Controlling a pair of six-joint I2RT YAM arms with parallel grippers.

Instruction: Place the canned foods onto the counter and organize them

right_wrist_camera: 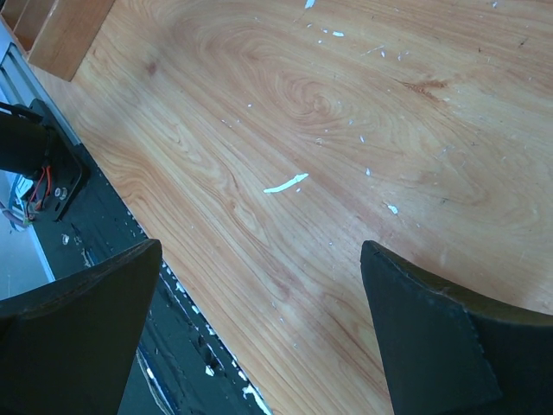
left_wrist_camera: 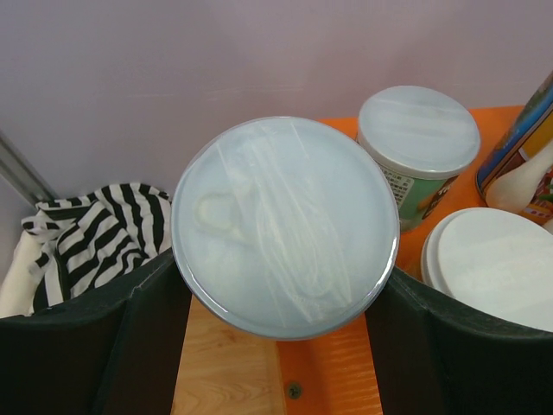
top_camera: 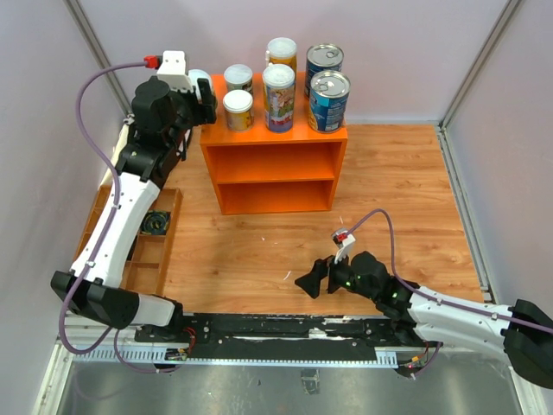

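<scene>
My left gripper (top_camera: 204,90) is shut on a small can with a white lid (left_wrist_camera: 285,225), held upright over the back left corner of the orange counter (top_camera: 272,147); its fingers (left_wrist_camera: 95,346) press both sides of the can. Two more small white-lidded cans (top_camera: 238,78) (top_camera: 238,110) stand on the counter top, seen close beside the held one (left_wrist_camera: 419,138) (left_wrist_camera: 501,264). Two tall slim cans (top_camera: 279,97) and two wide blue cans (top_camera: 328,100) stand further right. My right gripper (top_camera: 312,282) hangs open and empty low over the wooden table (right_wrist_camera: 328,112).
A low brown compartmented tray (top_camera: 164,246) lies along the table's left side under my left arm. A black-and-white striped cloth (left_wrist_camera: 95,225) lies beside the counter's left end. The counter's inner shelf (top_camera: 273,180) holds nothing. The black rail (top_camera: 285,328) runs along the near edge.
</scene>
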